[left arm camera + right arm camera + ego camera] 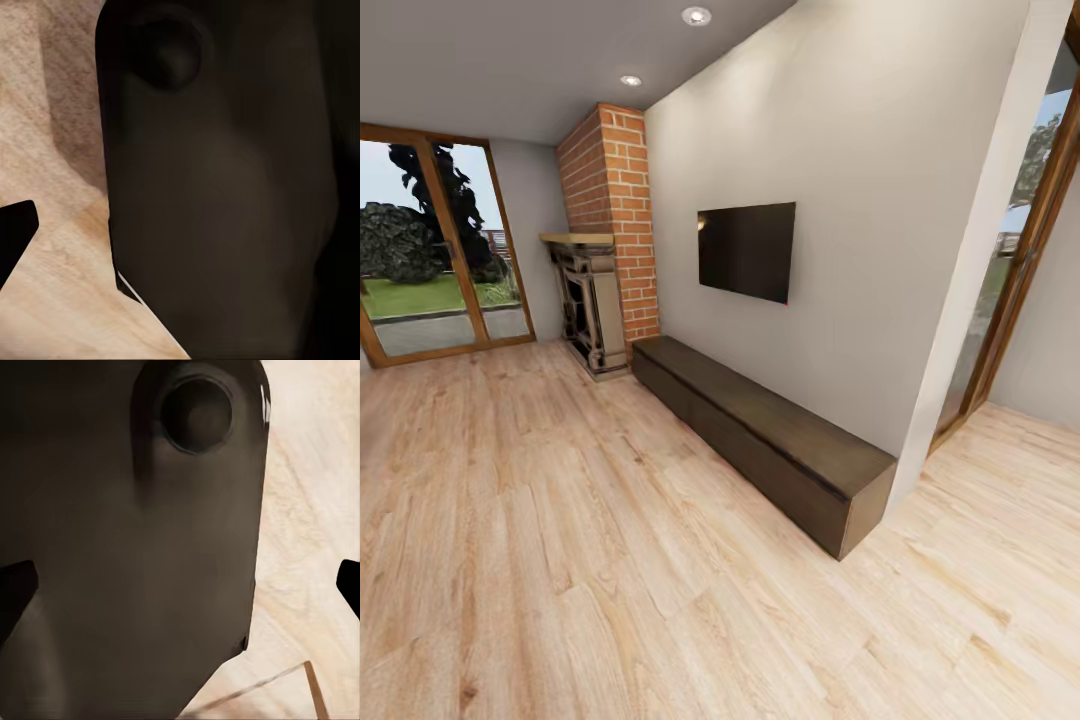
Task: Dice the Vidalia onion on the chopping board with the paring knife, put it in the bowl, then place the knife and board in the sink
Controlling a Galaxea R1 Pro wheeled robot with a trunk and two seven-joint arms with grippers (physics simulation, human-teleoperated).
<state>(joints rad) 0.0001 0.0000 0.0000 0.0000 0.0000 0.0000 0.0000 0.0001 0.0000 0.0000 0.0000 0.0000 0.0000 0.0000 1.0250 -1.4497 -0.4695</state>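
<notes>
Both wrist cameras look down past a dark, rounded part of the robot's own body at pale wood floor, which suggests the arms are tucked in close for travel rather than reaching for anything. In the left wrist view, a black fingertip [16,234] of the left gripper juts in at one edge; its partner is hidden, so whether the jaws stand wide or narrow cannot be told. In the right wrist view, two black fingertips [15,585] of the right gripper sit at opposite edges of the picture, well apart, with nothing between them: the jaws stand wide and hold nothing.

Beyond the arms, the head camera looks across a living room, not a kitchen. A light wooden plank floor [560,560] runs to a white wall carrying a black wall-mounted television [747,250]. Below it sits a long, low, dark brown cabinet [760,430]. At its far end stands a red brick chimney [610,200] with a dark ornate fireplace [590,310] under a wooden mantel. A wood-framed glass door [430,250] beyond opens on grass and trees.

The sink, onion, chopping board, paring knife and bowl are elsewhere, so their look cannot be given. By my judgement, the robot is on its way and the task has not visibly begun.
</notes>
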